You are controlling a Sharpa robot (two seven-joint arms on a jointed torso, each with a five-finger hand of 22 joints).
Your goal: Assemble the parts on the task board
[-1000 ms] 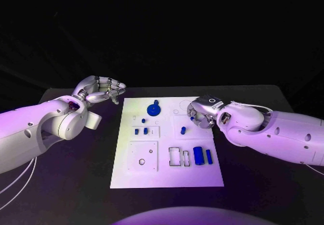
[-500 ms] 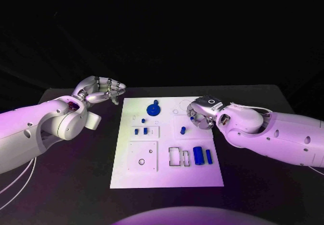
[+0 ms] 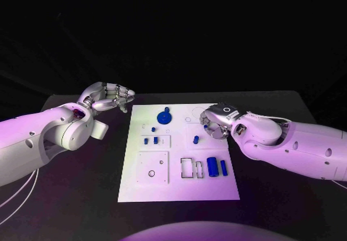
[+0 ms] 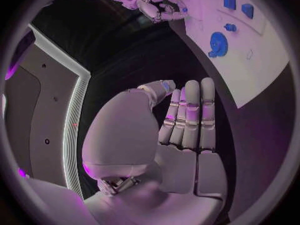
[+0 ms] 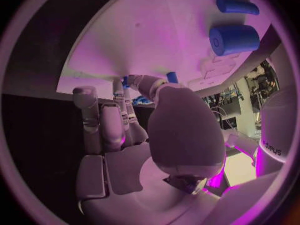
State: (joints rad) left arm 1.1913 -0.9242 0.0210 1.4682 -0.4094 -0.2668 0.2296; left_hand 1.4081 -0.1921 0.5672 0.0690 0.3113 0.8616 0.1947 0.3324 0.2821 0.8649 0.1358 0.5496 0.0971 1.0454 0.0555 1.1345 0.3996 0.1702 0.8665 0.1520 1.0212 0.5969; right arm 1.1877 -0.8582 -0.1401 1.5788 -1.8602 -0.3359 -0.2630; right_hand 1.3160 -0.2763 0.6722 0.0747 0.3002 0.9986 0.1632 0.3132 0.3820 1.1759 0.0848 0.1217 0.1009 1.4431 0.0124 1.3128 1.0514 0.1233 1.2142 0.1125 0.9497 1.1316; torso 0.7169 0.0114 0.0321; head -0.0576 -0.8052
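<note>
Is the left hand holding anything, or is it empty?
Empty. The left hand sits off the board, fingers together and bare; no part between them.

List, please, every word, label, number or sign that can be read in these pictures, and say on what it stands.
"sharpa": a dark word on a white rounded housing in the right wrist view.
Task board: no readable text.
Blue parts: no marks.
</note>
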